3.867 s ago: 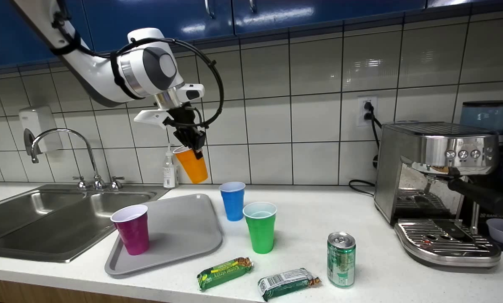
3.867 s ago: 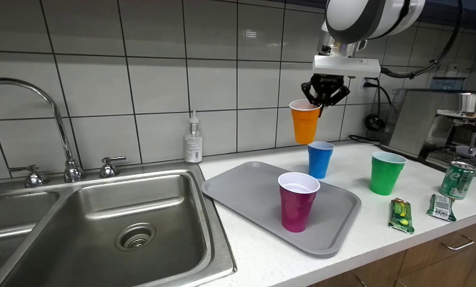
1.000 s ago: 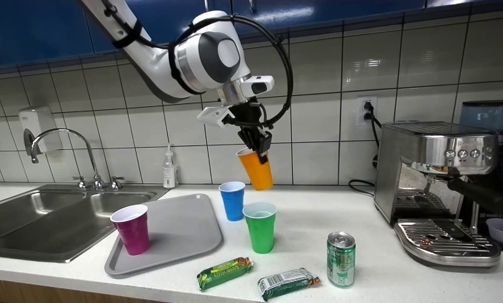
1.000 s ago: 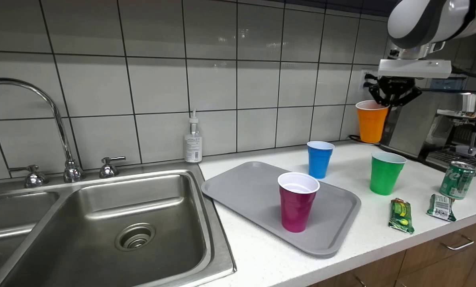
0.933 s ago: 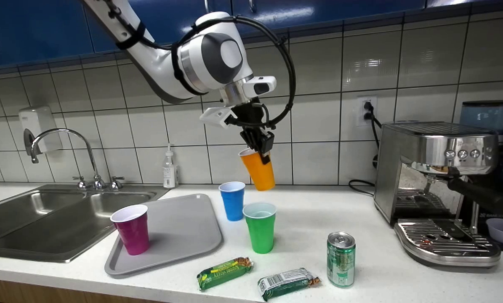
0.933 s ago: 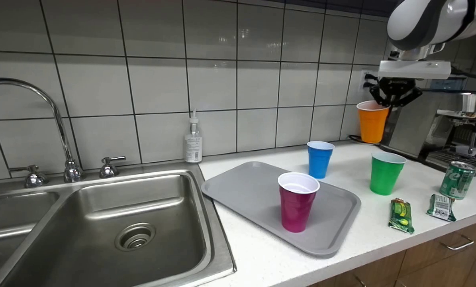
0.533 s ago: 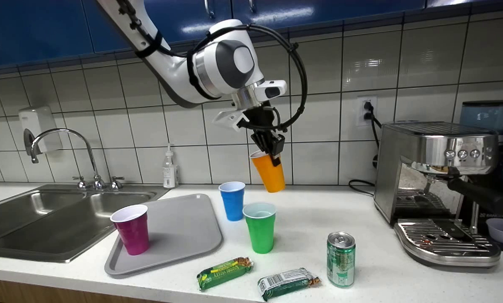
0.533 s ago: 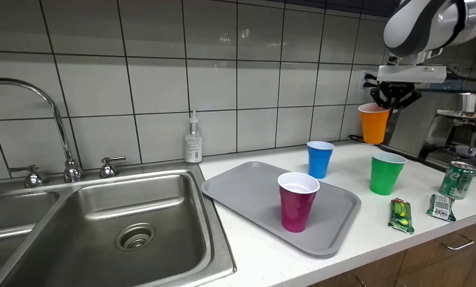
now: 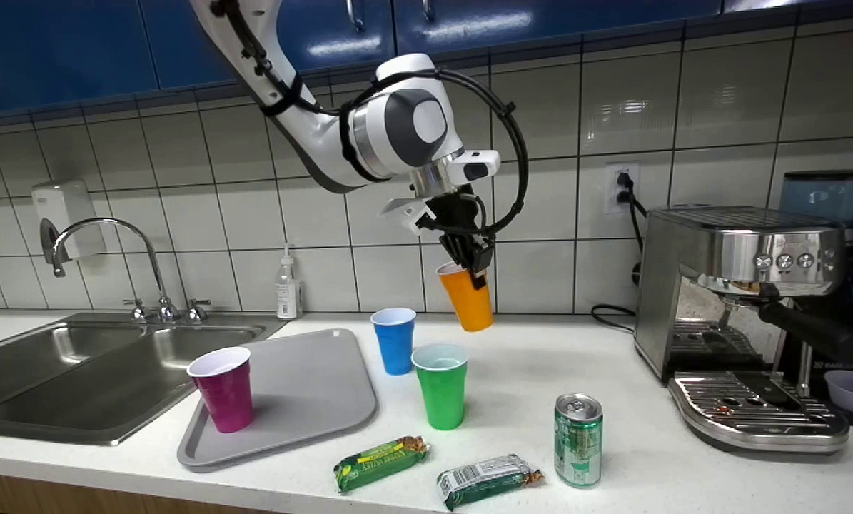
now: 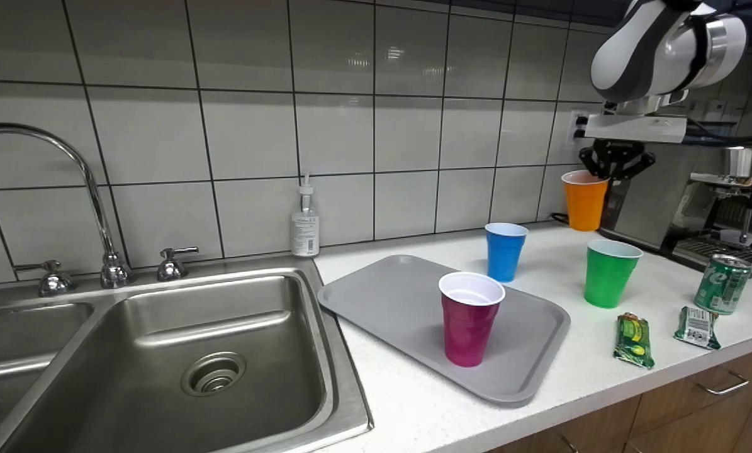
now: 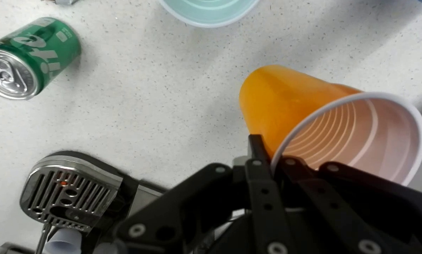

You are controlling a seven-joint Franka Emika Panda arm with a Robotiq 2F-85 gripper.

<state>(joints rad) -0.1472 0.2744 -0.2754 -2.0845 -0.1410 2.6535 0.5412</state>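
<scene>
Pincer [image 11: 273, 158], clamped on the rim side of an orange cup [image 11: 274, 97], holds it tilted in the air above the counter [image 9: 530, 364]. Lifting looks done, setting down not yet. A magenta cup [image 9: 225, 391] stands on the gray tray [image 9: 308, 382]; a blue cup [image 9: 395, 343] and a green cup [image 9: 442, 391] stand beside it.

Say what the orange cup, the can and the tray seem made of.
Orange cup: likely thin plastic, smooth and satiny outside, pale and ribbed inside.
Can: metal, probably aluminium, printed green, shiny bare top.
Tray: probably plastic, matte grey with a raised rim, though fibreglass is possible.
</scene>
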